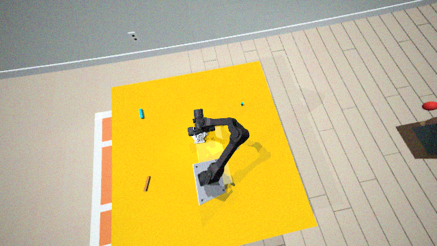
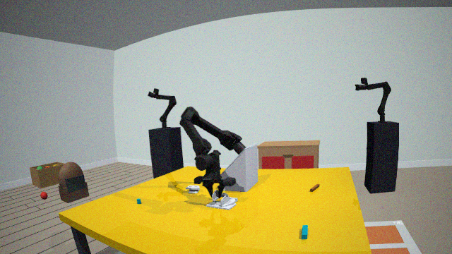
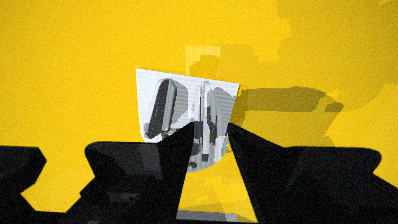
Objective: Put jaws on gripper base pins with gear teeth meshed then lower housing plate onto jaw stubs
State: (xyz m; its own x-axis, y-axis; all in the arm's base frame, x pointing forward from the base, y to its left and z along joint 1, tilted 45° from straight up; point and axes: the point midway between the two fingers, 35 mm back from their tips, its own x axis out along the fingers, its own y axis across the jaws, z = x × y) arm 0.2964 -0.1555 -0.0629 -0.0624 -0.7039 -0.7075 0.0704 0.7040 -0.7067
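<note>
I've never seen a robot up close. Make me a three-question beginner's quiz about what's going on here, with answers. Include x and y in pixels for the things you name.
1. True or false: the hand (image 1: 201, 131) (image 2: 216, 194) (image 3: 210, 126) is shut on a white jaw (image 2: 215, 195) (image 3: 202, 107).

2. Pick one. What colour is the top of the table (image 1: 164, 102) (image 2: 268, 212) (image 3: 60, 75)?
A) green
B) yellow
C) purple

3. Fill in the number: in the exterior view, beyond the table, ___ black arms stand on dark pedestals (image 2: 166, 152).

Key: 1. True. 2. B. 3. Two.
</note>
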